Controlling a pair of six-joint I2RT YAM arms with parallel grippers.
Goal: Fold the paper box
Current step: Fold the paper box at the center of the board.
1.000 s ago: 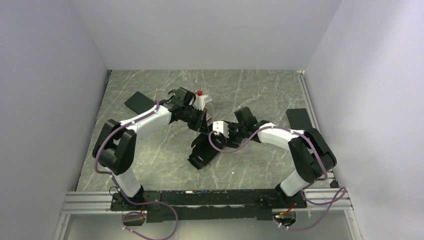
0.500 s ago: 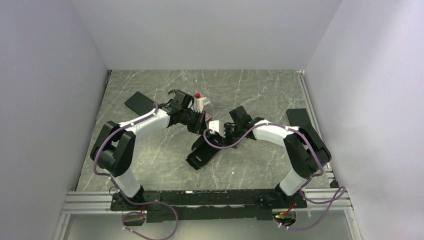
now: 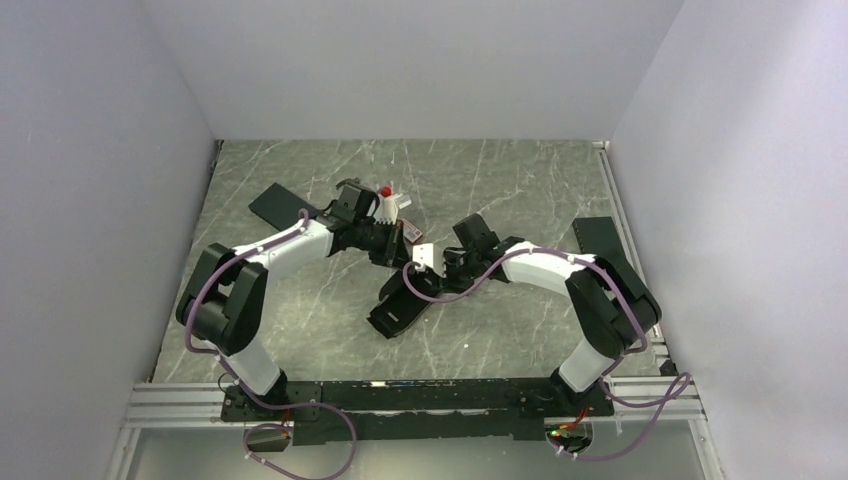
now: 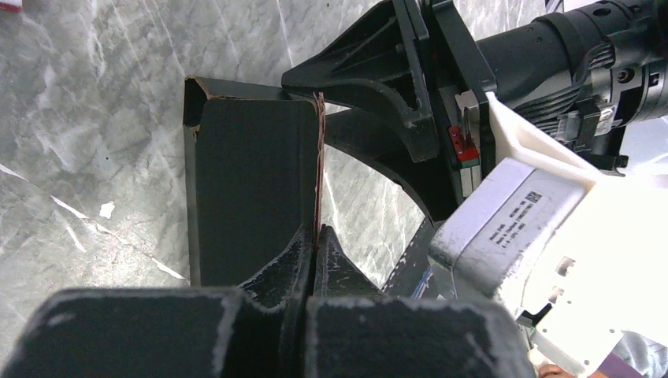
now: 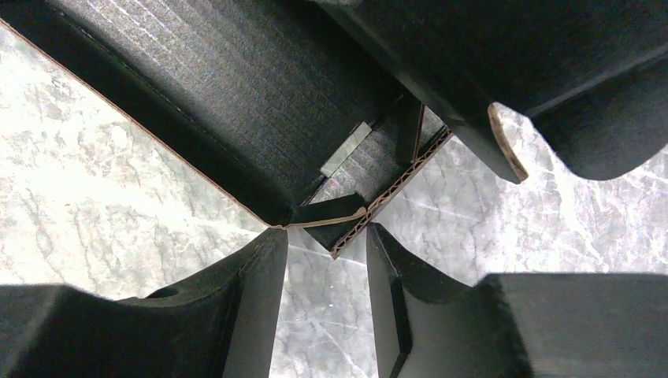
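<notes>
The left fingers (image 4: pixel 315 246) are pressed together on the raw edge of an upright flap of the box (image 4: pixel 252 181), pinching it near its lower end, so the panel stands on edge and runs toward 12 o'clock in the left wrist view. The right fingers (image 5: pixel 276 252) are spread, one on each side of a corner where a thin tab and a corrugated edge of the box (image 5: pixel 236 102) meet. I cannot tell whether either finger touches the card. In the top view the box (image 3: pixel 405 300) lies half-formed near the middle of the tabletop (image 3: pixel 520 180), its long axis running from about 7 to 1 o'clock. The left arm holds its 1 o'clock end and the right arm comes in from 3 o'clock. The step in hand looks like raising and tucking a side wall. To do it well, the left pinch should stay firm and low by the crease so the wall does not flop. The right fingers should take the tab squarely and catch only one layer. The tab should then fold along its score toward the inside, not drag the whole box across the stone. A skewed grip would likely buckle the thin card.
</notes>
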